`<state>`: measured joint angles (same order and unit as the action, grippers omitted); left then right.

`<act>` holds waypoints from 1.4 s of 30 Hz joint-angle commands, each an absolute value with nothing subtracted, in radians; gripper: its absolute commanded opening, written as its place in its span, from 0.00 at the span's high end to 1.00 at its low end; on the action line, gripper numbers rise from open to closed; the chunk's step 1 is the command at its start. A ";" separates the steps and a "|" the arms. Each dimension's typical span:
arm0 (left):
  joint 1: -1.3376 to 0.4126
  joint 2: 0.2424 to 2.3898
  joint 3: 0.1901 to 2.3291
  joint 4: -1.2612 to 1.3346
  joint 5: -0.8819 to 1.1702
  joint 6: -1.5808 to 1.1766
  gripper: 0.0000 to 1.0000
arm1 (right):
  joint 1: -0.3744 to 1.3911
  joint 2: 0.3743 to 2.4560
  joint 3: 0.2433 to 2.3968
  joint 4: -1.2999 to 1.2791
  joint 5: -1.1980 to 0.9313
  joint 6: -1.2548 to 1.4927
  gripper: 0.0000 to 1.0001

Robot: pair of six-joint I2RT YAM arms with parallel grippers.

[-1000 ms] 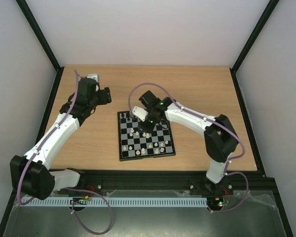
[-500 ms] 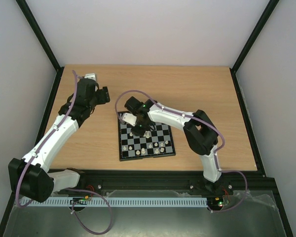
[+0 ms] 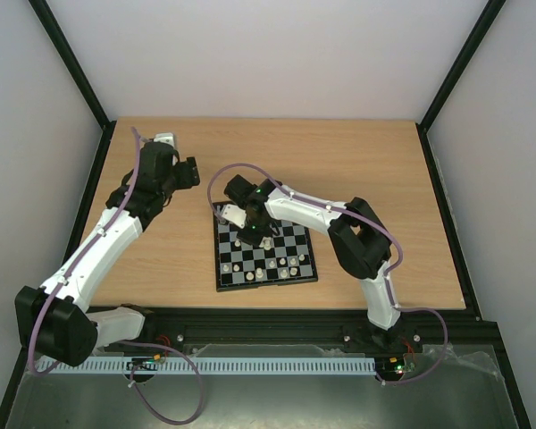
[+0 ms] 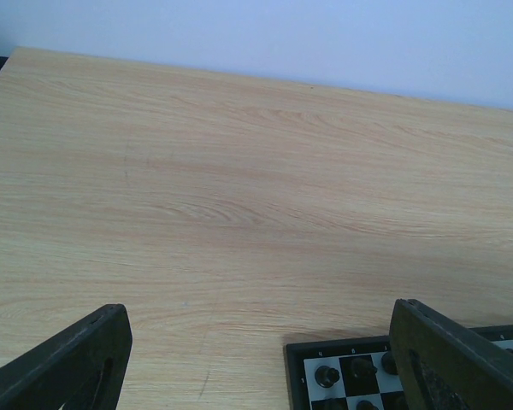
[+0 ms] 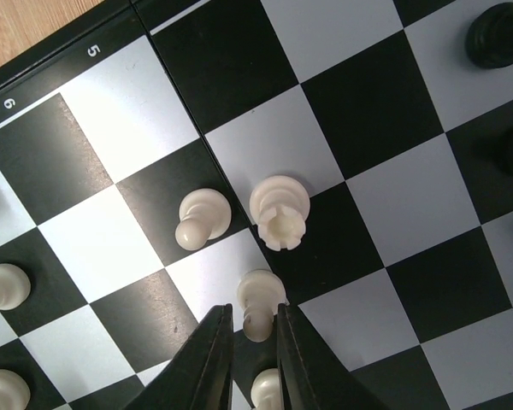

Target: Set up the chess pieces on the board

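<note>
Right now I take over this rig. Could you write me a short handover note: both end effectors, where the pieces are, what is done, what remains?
Left end effector: open, empty, above the table beside the board's far-left corner.
Right end effector: low over the board, jaws narrow on either side of a white pawn; firm grip not certain.
Pieces: white rook and second white pawn next to it; black pieces at the far edge.
Done: no piece seen off the board.
To do: white pieces stand scattered; probably they must be lined up.

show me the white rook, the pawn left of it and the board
rook [image 5: 281,227], right wrist view, notched top
pawn [image 5: 191,233], right wrist view, round head
board [image 5: 124,107], right wrist view, bare white square
</note>
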<state>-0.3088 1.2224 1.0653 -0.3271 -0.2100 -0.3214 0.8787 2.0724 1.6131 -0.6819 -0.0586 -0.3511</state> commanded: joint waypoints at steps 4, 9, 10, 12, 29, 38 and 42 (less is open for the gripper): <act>-0.306 1.208 1.057 -0.322 -0.204 -0.306 0.14 | 0.883 2.091 1.634 -0.741 -0.060 -0.342 0.88; -0.306 1.213 1.057 -0.321 -0.197 -0.307 0.14 | 0.883 2.081 1.637 -0.746 -0.074 -0.340 0.94; -0.307 1.213 1.057 -0.320 -0.196 -0.307 0.14 | 0.883 2.074 1.635 -0.749 -0.079 -0.339 0.94; -0.305 1.215 1.058 -0.321 -0.192 -0.305 0.14 | 0.883 2.055 1.633 -0.755 -0.094 -0.338 0.95; -0.306 1.215 1.060 -0.324 -0.190 -0.302 0.14 | 0.974 1.990 1.586 -0.840 -0.123 -0.346 0.96; -0.307 1.215 1.060 -0.328 -0.198 -0.301 0.14 | 0.989 2.030 1.587 -0.905 -0.119 -0.363 0.96; -0.306 1.215 1.063 -0.328 -0.194 -0.302 0.14 | 0.998 2.036 1.588 -0.902 -0.102 -0.362 0.95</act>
<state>-0.3088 1.2224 1.0649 -0.3271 -0.1844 -0.3141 0.9840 2.0129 1.5993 -0.8280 -0.1085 -0.3553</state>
